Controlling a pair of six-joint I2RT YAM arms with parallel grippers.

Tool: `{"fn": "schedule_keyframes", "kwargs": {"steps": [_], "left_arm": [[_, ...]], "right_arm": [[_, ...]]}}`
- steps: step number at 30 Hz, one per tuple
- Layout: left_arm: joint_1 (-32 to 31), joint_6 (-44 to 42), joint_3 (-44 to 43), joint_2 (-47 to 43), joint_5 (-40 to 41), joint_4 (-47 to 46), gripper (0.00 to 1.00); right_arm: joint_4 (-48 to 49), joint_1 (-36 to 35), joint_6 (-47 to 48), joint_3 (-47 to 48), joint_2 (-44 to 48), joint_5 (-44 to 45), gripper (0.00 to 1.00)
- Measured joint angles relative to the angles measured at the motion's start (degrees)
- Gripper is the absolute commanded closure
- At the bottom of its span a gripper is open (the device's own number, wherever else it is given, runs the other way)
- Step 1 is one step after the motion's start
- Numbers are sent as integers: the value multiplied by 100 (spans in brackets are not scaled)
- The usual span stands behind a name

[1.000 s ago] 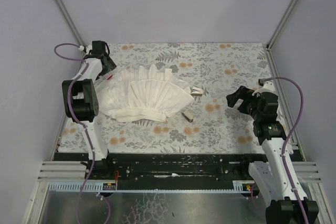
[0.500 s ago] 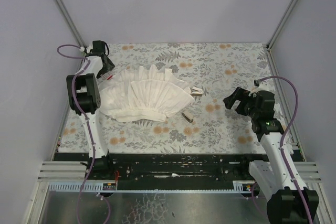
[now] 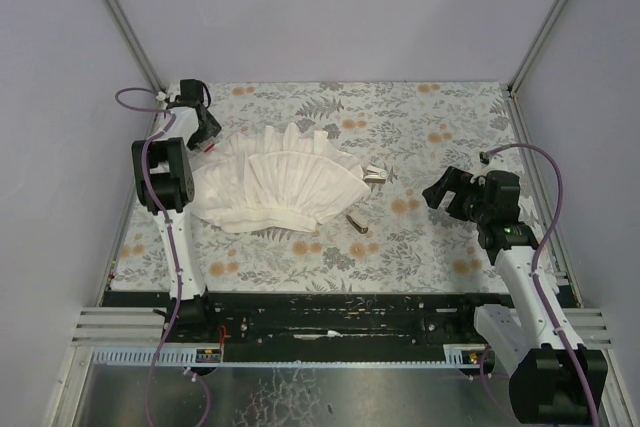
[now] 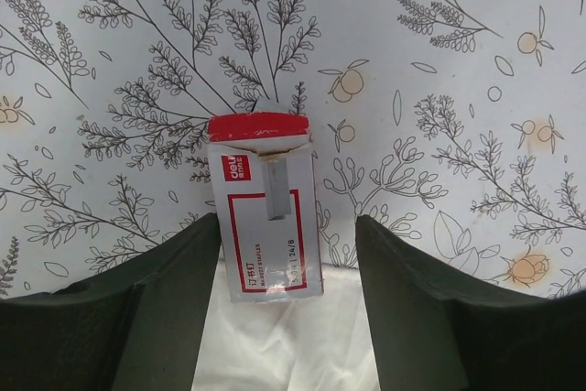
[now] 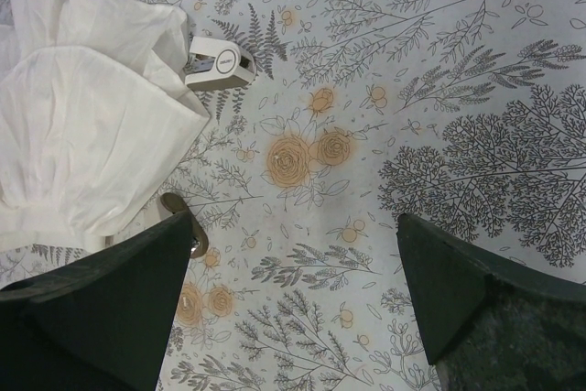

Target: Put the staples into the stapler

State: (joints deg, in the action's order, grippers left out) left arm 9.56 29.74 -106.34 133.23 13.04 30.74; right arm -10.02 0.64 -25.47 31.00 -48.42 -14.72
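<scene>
Nearest the arm bases: the stapler point(image 3: 356, 222), flat on the flowered table point(image 3: 440, 117), just off the near right corner of a big white pleated cloth point(image 3: 280, 187). Likely light, stiff and slick, being thin metal, and prone to skate or spin under a one-sided push. Best pinched across the narrow sides near mid-length, with the hinged top arm left free to swing up. Half hidden behind one finger in the right wrist view, so no telling open from shut. Right of it and well apart, hovering above bare table: the right end effector point(image 3: 437, 190), spread wide, nothing between the fingers. A little farther, just beside the cloth's right tip: a small pale blocky item point(image 3: 375, 175), purpose unclear. Farthest, toward the far left corner: the left end effector point(image 4: 287, 226), fingers parted and straddling a whitish-grey box point(image 4: 265, 235) with a red end flap and red print, not closed on it. A clear gap on one side, possible contact on the other, hard to say. Near end of the box resting on the cloth's edge, far red flap apparently lifted. At that far end, over the printed face, a short silvery bar, seemingly the staples point(image 4: 275, 188). Expect a featherweight, brittle strip, easily snapped or scattered. Safer to grip the cardboard box by its long sides, gently to avoid crushing it, than to chase the strip itself.
</scene>
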Motion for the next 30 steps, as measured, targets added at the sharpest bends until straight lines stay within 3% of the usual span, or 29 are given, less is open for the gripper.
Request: {"fn": "schedule_keyframes", "kwargs": {"steps": [13,30], "left_arm": [[48,-107,-232,153,-4,13,55],[61,-286,17,-92,-293,-44,59]], "right_arm": [[4,0,4,0,-173,0,1],[4,0,24,0,-337,-4,1]]}}
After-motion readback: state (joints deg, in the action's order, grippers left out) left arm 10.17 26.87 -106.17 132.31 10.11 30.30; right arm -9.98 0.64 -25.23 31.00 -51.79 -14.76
